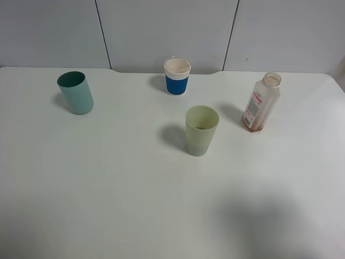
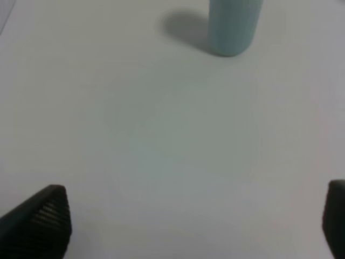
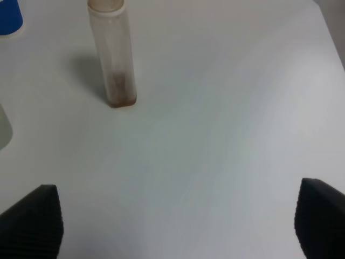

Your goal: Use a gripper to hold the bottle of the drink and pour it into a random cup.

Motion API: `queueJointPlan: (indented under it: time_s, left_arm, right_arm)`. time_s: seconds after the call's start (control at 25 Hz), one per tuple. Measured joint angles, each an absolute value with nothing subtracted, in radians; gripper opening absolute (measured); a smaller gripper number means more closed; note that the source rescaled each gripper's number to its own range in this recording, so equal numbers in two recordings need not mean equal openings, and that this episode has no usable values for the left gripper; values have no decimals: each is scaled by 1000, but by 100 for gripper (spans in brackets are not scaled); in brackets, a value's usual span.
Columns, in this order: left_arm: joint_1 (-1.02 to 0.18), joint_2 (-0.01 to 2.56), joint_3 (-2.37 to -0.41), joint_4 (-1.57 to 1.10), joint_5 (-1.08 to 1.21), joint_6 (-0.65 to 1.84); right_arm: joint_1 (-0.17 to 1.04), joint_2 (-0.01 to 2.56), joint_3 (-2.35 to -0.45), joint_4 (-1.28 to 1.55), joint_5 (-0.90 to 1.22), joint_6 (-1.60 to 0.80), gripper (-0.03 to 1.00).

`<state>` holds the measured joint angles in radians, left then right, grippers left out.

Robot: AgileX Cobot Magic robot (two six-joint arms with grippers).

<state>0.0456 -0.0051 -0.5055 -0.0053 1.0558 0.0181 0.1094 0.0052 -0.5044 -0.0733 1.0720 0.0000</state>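
Observation:
The bottle of the drink [image 1: 261, 102] stands upright and capless at the right of the table, with a little brown drink at its bottom. The pale yellow-green cup [image 1: 202, 129] stands upright near the middle, to the bottle's left. No arm shows in the exterior high view. In the right wrist view my right gripper [image 3: 178, 216] is open, nothing between its fingers, with the bottle [image 3: 114, 59] well ahead of it and apart; a sliver of the cup [image 3: 2, 127] shows at the frame edge. My left gripper [image 2: 197, 216] is open too and holds nothing.
A teal-green tumbler [image 1: 75, 93] stands at the far left, ahead of the left gripper [image 2: 232, 24]. A white cup with a blue band [image 1: 177, 76] stands at the back middle [image 3: 8, 16]. The white table [image 1: 108, 189] ends at a grey wall behind.

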Motion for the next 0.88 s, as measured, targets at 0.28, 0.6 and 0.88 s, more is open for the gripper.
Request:
queueJointPlan:
  time_s: [0.28,0.6,0.88]
  left_arm:
    - [46,-5,-506,-5,1056,18]
    - [46,-5,-506,-5,1056,18]
    - [46,-5,-506,-5,1056,18]
  right_arm:
    - [4,51,-504,-73,1071,0,91]
    - [-42,56,-504,-73,1071,0,91]
    - [-42,56,-504,-73,1071,0,91]
